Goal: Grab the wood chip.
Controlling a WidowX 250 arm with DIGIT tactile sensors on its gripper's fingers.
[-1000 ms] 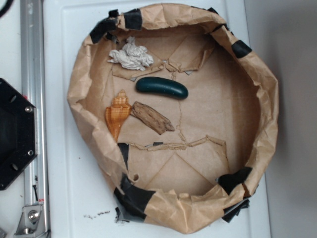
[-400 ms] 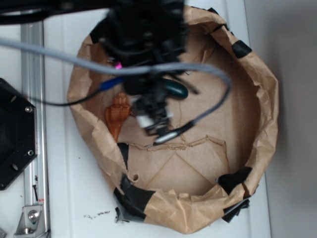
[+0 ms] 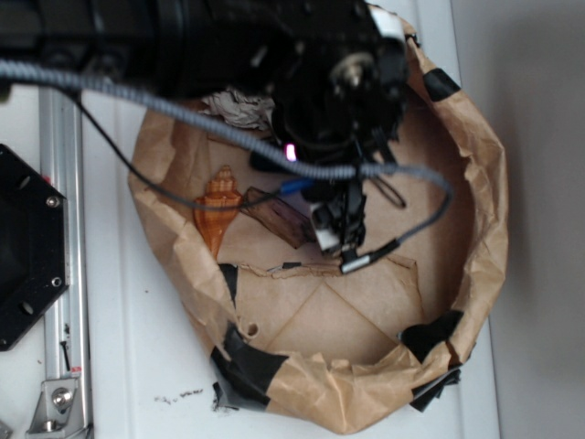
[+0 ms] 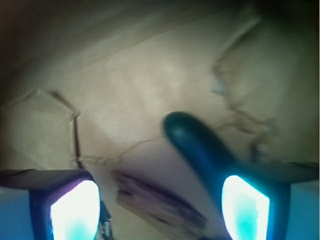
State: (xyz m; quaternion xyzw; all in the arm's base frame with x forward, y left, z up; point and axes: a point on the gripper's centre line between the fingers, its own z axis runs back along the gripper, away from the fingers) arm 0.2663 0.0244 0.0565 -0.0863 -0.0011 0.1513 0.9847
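Note:
The wood chip [image 3: 277, 217] lies flat on the brown paper floor, right of the orange shell [image 3: 217, 208]. In the wrist view the wood chip [image 4: 159, 204] is a blurred dark-streaked piece low between my two lit fingertips [image 4: 75, 212], nearer the left one. The dark green oblong [image 4: 192, 141] runs from the centre down toward the right fingertip. My gripper [image 4: 160, 212] is open with nothing in it. From the exterior view the gripper [image 3: 335, 230] hangs just right of the chip's right end, and the arm hides most of the green oblong.
A crumpled brown paper bowl [image 3: 475, 247] with black tape patches rings the objects. A white paper wad [image 3: 239, 108] peeks out under the arm at the back. A grey cable [image 3: 183, 114] crosses the bowl. A metal rail [image 3: 60, 274] and a black mount [image 3: 27, 247] stand at the left.
The arm came into view over the bowl, then shifted right; the gripper moved from over the chip to its right end. The chip, shell and oblong have not moved.

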